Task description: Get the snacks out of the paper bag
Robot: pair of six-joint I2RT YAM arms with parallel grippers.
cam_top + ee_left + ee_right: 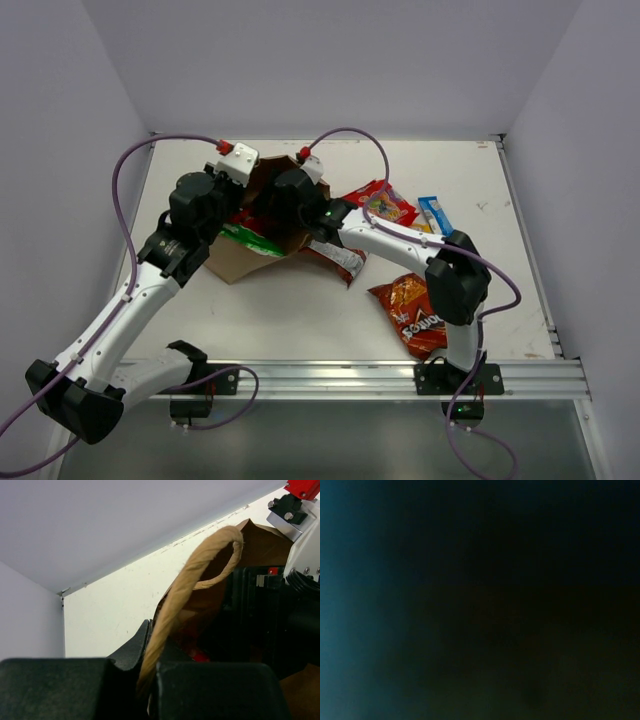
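The brown paper bag [238, 262] stands tilted at centre left, mouth upward. My left gripper [240, 192] is shut on its twisted handle [200, 565] and the bag's edge, between the fingers [131, 650]. My right arm's wrist [292, 195] reaches into the bag's mouth; its fingers are hidden and the right wrist view is dark. A green chip bag [247, 238] lies in the bag's mouth. A bit of red [201, 655] shows inside. Outside lie a red-silver bag [340, 262], a red bag with a blue label [380, 203], a blue bar [436, 213] and a Doritos bag [412, 315].
The white table [300, 310] ends at a metal rail [380, 378] at the near edge. Grey walls close in the back and both sides. Purple cables [125, 190] loop over both arms. The right arm's elbow [458, 275] stands above the Doritos bag.
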